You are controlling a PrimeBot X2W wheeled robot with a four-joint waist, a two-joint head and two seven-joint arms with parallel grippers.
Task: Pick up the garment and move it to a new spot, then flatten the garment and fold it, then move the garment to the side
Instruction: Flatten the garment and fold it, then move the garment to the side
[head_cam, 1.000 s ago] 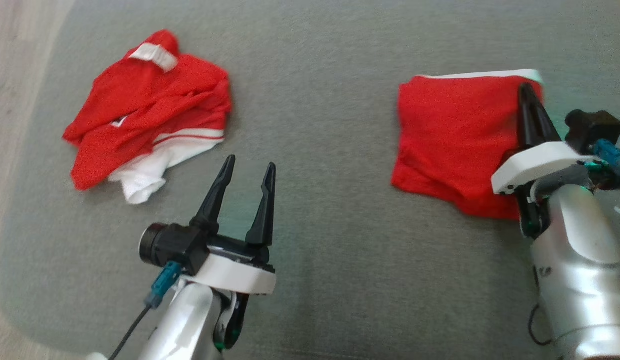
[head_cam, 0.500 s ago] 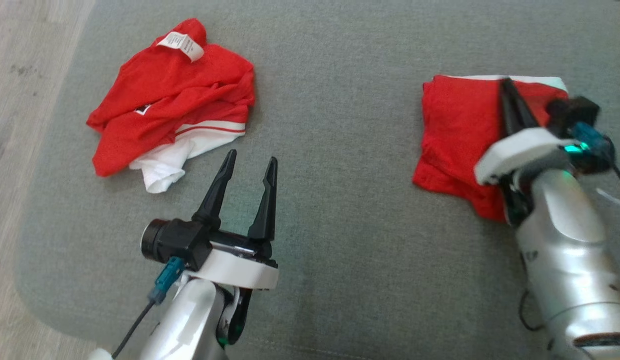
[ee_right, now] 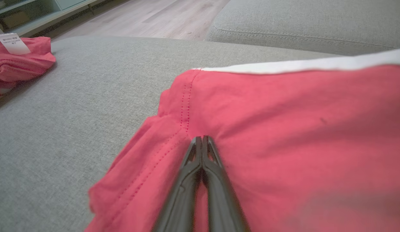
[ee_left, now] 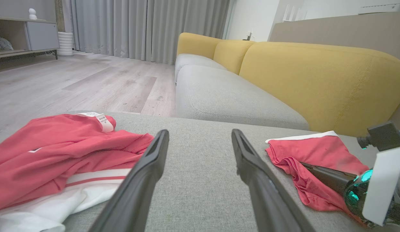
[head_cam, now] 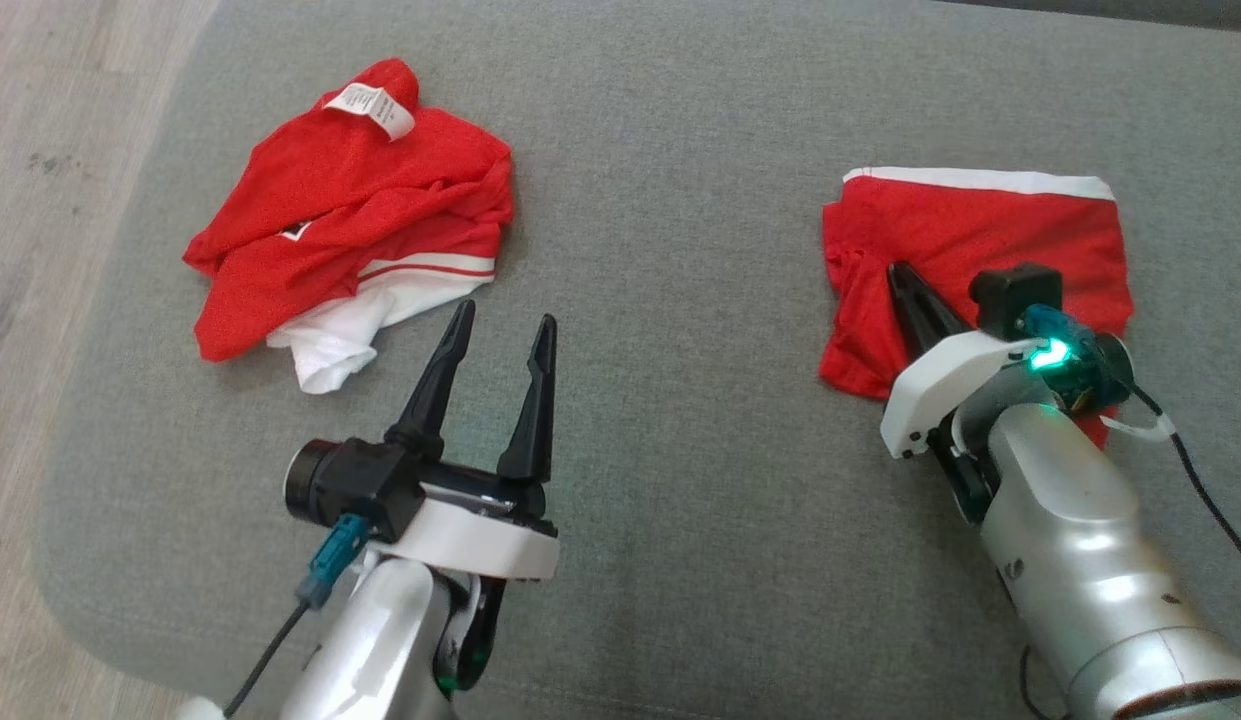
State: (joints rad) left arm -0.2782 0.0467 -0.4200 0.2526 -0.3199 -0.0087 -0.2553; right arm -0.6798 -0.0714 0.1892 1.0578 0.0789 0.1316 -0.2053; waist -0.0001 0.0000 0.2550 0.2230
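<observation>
Folded red garment (head_cam: 980, 240) lies fairly flat at right of head view on the grey cushion (head_cam: 670, 300). White band runs along its upper edge; left edge a bit rumpled w/ a stitched seam.

Right hand (head_cam: 895, 270) comes onto it from lower right, fingers pressed together, tips resting on the red cloth nr the garment's left edge. In right wrist view the tips meet just beside the seam. Can't tell if any cloth is pinched btwn them. Green light glows on that wrist.

Left hand (head_cam: 507, 313) is at lower centre-left of head view, fingers apart w/ nothing btwn them, pointing up-frame over bare cushion. It sits btwn the two garments & touches neither.

Crumpled red-and-white garment (head_cam: 350, 210) is at upper left, well apart from the folded one. White label (head_cam: 372, 108) sits at its top; white part w/ red stripe at its lower edge.

Wood floor (head_cam: 40, 150) runs along left edge of frame. In left wrist view, yellow backrest (ee_left: 316, 80) is at upper right behind the cushion & grey curtains (ee_left: 138, 29) at top left.
</observation>
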